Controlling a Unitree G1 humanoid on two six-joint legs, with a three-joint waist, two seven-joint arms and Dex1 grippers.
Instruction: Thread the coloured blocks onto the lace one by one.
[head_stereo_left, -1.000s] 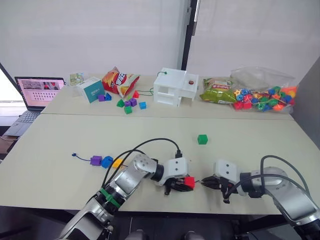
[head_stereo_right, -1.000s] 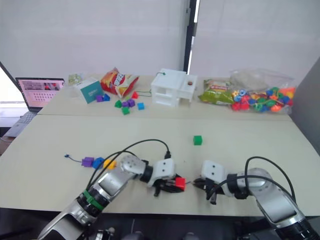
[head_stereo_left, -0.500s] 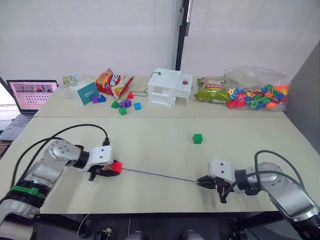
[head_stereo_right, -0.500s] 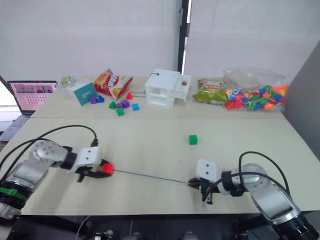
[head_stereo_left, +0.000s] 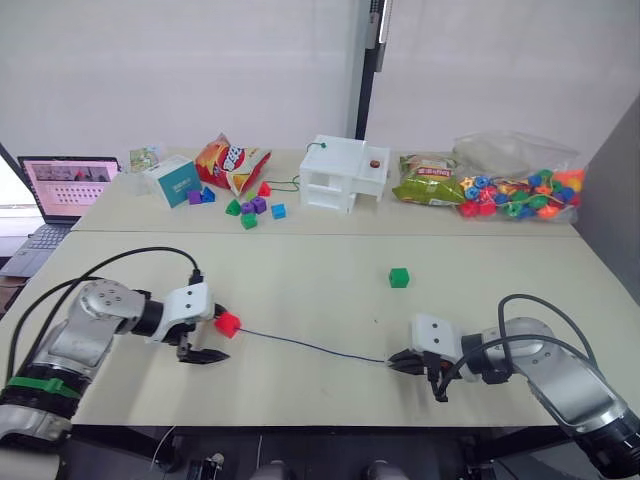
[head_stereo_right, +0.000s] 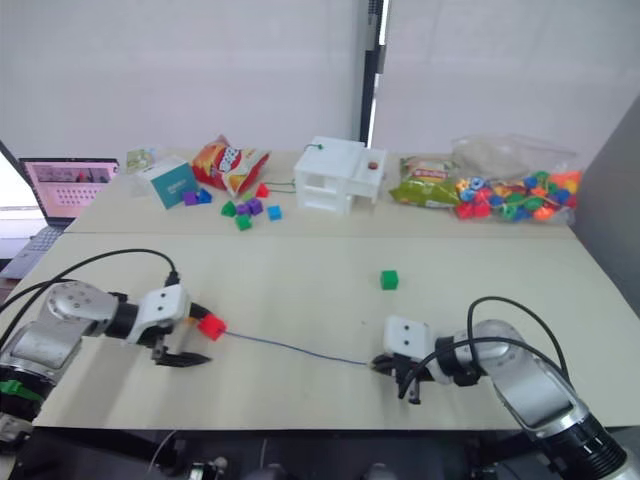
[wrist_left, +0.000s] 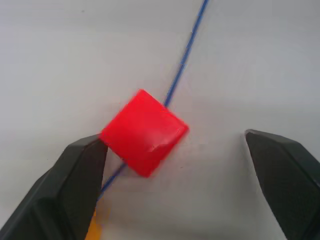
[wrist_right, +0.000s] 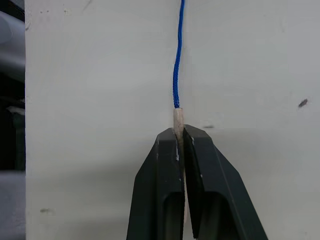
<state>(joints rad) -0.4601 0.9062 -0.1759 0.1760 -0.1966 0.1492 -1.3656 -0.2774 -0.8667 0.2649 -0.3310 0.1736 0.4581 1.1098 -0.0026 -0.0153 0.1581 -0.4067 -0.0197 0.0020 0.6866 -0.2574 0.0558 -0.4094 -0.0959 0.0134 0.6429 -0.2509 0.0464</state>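
- Head views: red block (head_stereo_left: 228, 323) sitting on the near table (head_stereo_left: 320, 270), already strung on the blue lace (head_stereo_left: 310, 346), just beside the left gripper (head_stereo_left: 207, 346). Lace running from there across the table to the right gripper (head_stereo_left: 397, 362), near the front edge.
- Green block (head_stereo_left: 400, 277) lying loose further back, well apart from both grippers and off the lace.
- Back table cluttered: laptop (head_stereo_left: 68, 186) at far left, teal box (head_stereo_left: 170, 181), chip bag (head_stereo_left: 234, 163), a scatter of mixed small blocks (head_stereo_left: 248, 209), white box (head_stereo_left: 346, 174) with a thin green cord (head_stereo_left: 292, 184) beside it, green snack bag (head_stereo_left: 432, 187), clear bag of beads (head_stereo_left: 520, 185) at far right.
- Left wrist view: left gripper spread wide, released, nothing clamped. Red block lying between the fingers (wrist_left: 75, 185), corner touching or nearly touching one, well off the other. Lace passing under or through the block. Small yellow-orange bit (wrist_left: 93, 231) poking out by the same finger, can't tell what.
- Right wrist view: right gripper clenched on the pale stiff tip (wrist_right: 178, 122) of the lace, jaws pressed together with just the tip sticking out past them. Blue cord running straight away over the table.
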